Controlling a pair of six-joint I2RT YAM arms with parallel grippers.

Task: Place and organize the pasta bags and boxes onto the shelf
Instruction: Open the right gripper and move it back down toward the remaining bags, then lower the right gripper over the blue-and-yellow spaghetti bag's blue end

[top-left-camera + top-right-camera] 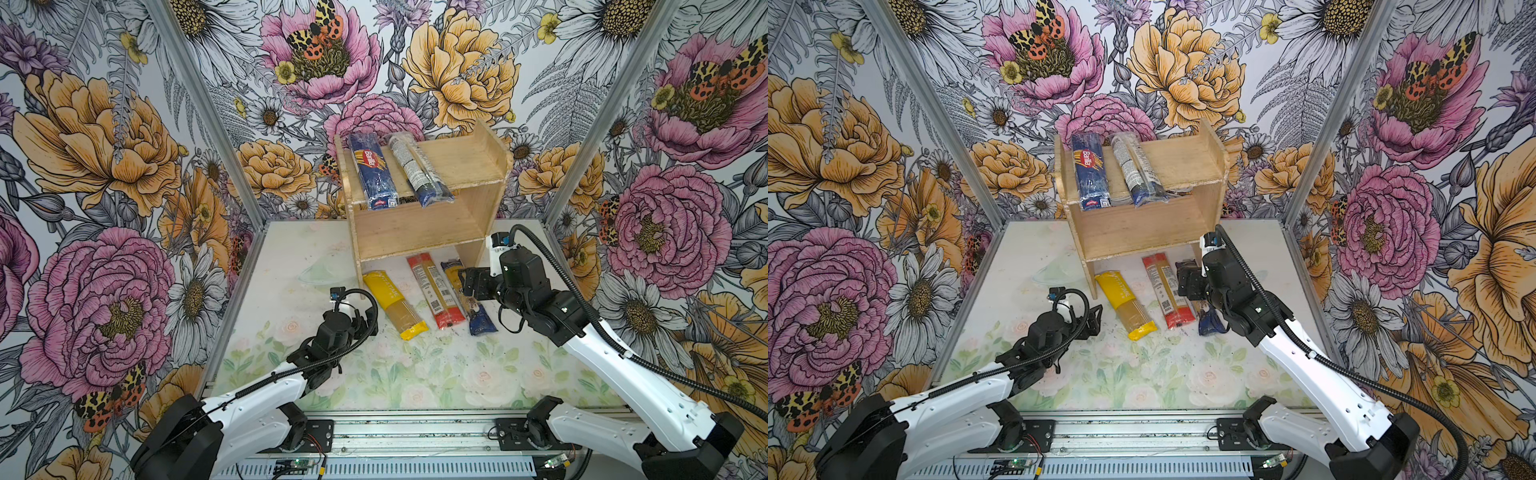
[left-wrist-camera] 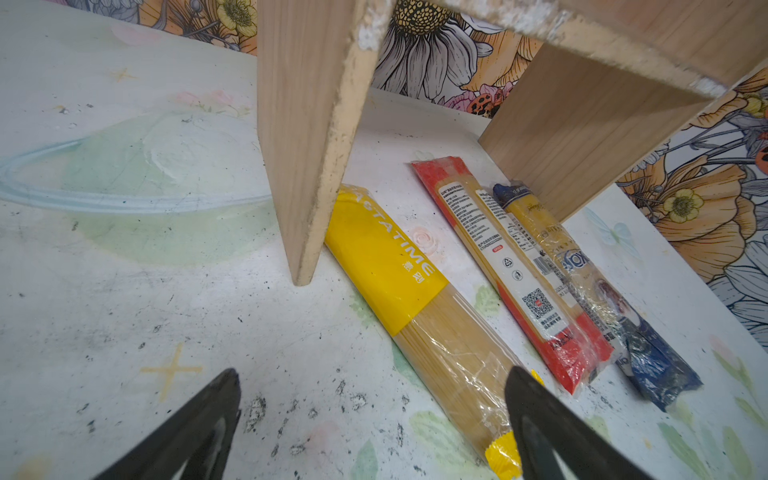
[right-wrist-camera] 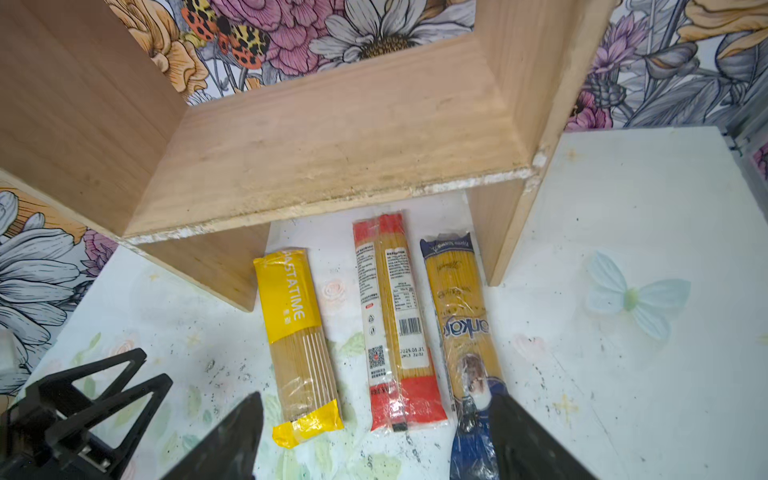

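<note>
The left gripper sits low in front of the shelf [image 1: 415, 232], the right one well up, and neither has anything in hand. The left gripper [image 2: 374, 376] has its jaws spread as wide as they go, low over the table [image 1: 374, 374]. The yellow-ended pack [image 2: 386, 266] runs away from it past one finger, with the pack's near end right at that fingertip. The right gripper [image 3: 376, 397] is spread and empty too, looking straight along the row. The red-ended pack [image 3: 395, 316] lies dead ahead between its fingers. The yellow-and-blue pack [image 3: 459, 307] lies by one finger, which hides part of its dark blue tail. All three lie flat on the table, side by side and roughly parallel, with their far ends tucked beneath the lower board [image 3: 332, 166] between the side panels [image 3: 496, 241]. They go in lengthways, likely because that is how such long, thin packs fit the bay. Well above and beyond both grippers, the dark blue Barilla pack [image 1: 371, 172] and the clear pack with the white label [image 1: 415, 170] lie on the top tier [image 1: 461, 162]. Their ends poke over the front edge, and the clear one is slanted. The lower board ahead of the right gripper is bare, so the floor row probably has lifting to come. Wide jaws suit straddling a pack across its narrow width.
</note>
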